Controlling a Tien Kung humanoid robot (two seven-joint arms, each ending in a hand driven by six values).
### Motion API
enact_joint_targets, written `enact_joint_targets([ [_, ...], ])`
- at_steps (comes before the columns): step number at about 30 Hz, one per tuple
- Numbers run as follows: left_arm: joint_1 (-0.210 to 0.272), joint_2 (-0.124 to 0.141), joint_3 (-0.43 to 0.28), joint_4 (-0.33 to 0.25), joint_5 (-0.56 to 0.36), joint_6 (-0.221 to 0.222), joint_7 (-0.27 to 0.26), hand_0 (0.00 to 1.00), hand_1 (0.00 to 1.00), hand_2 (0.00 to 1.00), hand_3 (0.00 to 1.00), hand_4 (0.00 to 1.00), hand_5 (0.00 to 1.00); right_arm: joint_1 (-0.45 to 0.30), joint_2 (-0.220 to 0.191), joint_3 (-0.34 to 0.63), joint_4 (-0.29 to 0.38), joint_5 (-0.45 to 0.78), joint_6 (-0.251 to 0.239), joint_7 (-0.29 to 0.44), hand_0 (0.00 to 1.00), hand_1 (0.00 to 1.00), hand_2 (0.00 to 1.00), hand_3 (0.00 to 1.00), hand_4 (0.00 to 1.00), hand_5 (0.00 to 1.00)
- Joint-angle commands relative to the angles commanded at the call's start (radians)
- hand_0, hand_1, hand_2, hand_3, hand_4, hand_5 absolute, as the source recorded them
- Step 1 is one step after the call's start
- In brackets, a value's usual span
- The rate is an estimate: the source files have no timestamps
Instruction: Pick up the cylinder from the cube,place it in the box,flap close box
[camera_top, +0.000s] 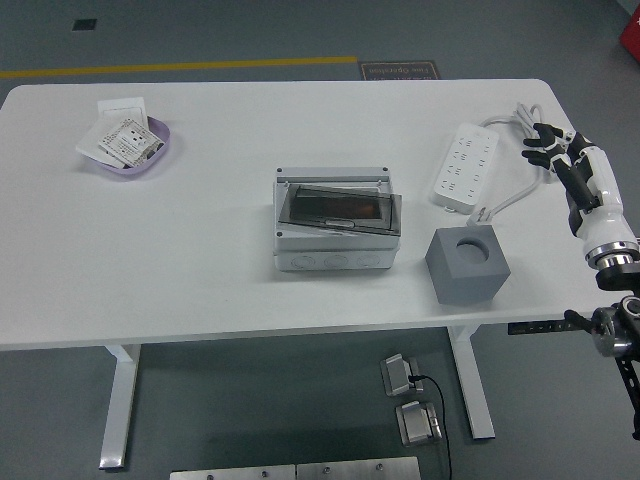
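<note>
A grey cube (467, 264) with a round hole in its top stands near the table's front right. No cylinder shows on it. A grey junction box (336, 230) with a dark see-through flap lying over its top sits at the table's middle. My right hand (557, 148) hangs at the table's right edge, fingers spread and holding nothing, well to the right of the cube. My left arm is out of view.
A white power strip (465, 165) with its cable (520, 190) lies at the back right, just left of my right hand. A purple bowl (128, 148) with packets in it stands at the back left.
</note>
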Motion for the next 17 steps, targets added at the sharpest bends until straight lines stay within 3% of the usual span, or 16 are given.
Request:
enact_joint_targets([
  [17,0.008,0.011,0.007,-0.004,-0.03,0.002,0.0,0.629,0.651,0.606,0.623,0.631,0.161,-0.007,0.016,-0.006,-0.009,0.002,0.0,-0.001,0.727,0.627,0.647,0.689,0.991,0.714],
])
